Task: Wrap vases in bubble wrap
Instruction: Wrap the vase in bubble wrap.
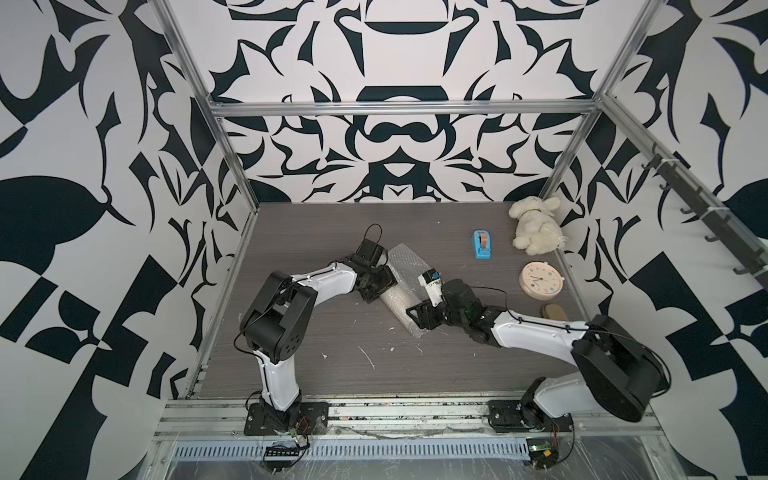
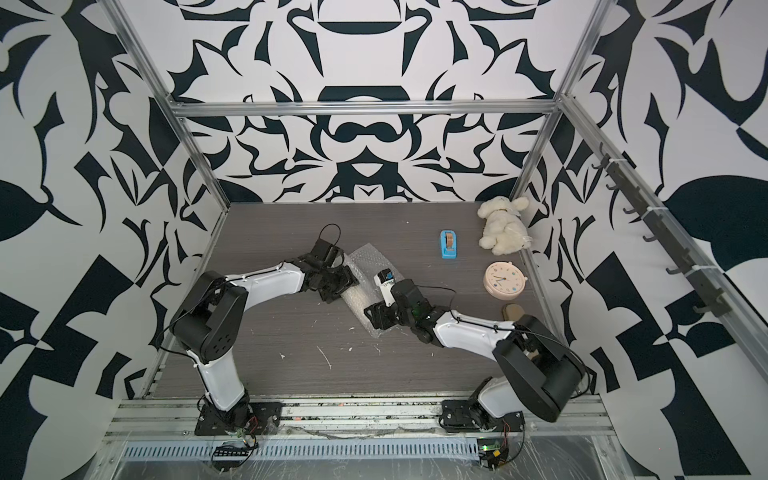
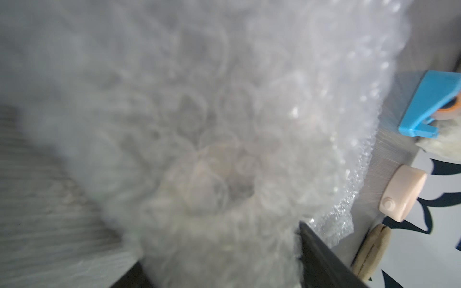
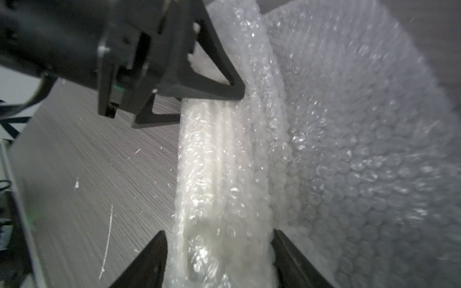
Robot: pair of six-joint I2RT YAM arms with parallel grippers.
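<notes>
The bubble wrap [image 1: 402,264] [image 2: 365,262] lies slantwise in mid-table, rolled round the cream ribbed vase [image 4: 219,162], which shows only through the plastic. A loose flap [image 4: 361,149] spreads beside the roll. My left gripper [image 1: 384,286] [image 2: 343,284] [image 3: 219,261] is at the roll's far half. It is part shut, with one finger on each side of the roll. In the right wrist view the left gripper [image 4: 209,104] straddles the roll. My right gripper [image 1: 417,318] [image 2: 374,318] [image 4: 218,239] straddles the near end, open, with a thin gap at one finger.
A blue tape dispenser [image 1: 482,245], a white plush toy [image 1: 536,226], a round pink clock [image 1: 541,280] and a tan object [image 1: 555,311] sit along the right side. White scraps [image 1: 368,357] litter the near tabletop. Metal frame posts edge the table.
</notes>
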